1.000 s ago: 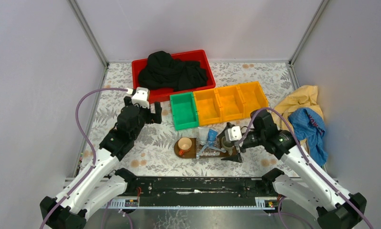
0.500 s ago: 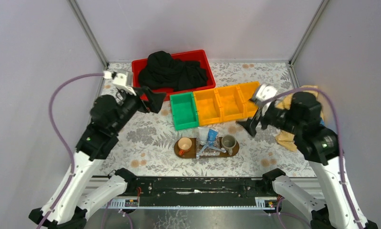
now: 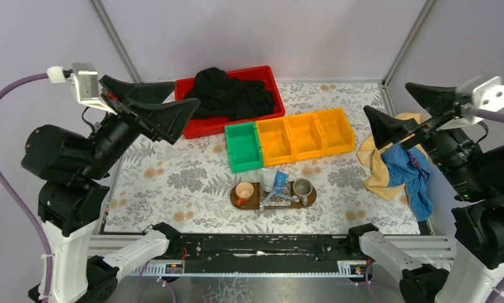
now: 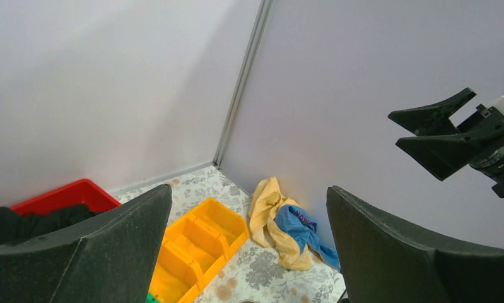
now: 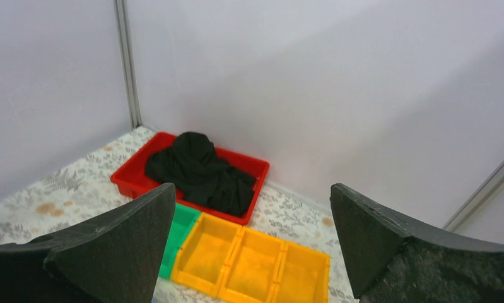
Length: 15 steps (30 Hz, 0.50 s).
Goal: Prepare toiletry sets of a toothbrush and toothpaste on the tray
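Holds the left tool high above the left side of the bench, jaws spread wide, gripping nothing. Holds the right tool about as high above the right side, also wide open and empty, fingers aimed inward toward the middle. Touches nothing with either tool; hangs both well apart from everything below.

Finds the tray at the near middle of the bench, between the two arms, long side parallel to the near edge. Finds on it an orange cup at the left end and a grey mug at the right end, both upright. Finds the toothpaste between them: a blue tube and, just beside it on the left, a silvery-white one, both reaching from the tray's middle past its far edge. Makes out the toothbrush as thin pale sticks lying across the tray's middle, nearer than the tubes; cannot tell whether one or two, too small.

Farther back, finds a green bin and three joined yellow bins in one row, then a red bin holding a black cloth near the back wall. Finds a yellow cloth and a blue cloth heaped together at the right edge, below the right tool.
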### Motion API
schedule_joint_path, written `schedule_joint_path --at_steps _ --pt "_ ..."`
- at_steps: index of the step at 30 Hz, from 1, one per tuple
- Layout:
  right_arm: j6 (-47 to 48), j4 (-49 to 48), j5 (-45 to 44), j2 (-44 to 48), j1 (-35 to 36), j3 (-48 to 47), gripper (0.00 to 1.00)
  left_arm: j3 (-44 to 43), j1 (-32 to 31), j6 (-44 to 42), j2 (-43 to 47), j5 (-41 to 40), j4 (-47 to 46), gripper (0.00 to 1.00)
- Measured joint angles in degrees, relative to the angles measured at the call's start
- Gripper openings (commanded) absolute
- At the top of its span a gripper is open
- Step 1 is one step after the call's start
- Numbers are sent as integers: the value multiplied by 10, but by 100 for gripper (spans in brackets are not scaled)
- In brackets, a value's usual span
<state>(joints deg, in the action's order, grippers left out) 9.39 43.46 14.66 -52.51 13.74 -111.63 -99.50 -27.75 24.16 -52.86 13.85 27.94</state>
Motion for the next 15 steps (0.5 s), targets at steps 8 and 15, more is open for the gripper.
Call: schedule_joint_path --at_steps 8,15 --pt "-23 17 -18 -57 0 -78 99 -17 0 12 9 4 19 100" --pt "-21 42 -23 -81 -8 -84 99 -15 0 15 27 3 28 100"
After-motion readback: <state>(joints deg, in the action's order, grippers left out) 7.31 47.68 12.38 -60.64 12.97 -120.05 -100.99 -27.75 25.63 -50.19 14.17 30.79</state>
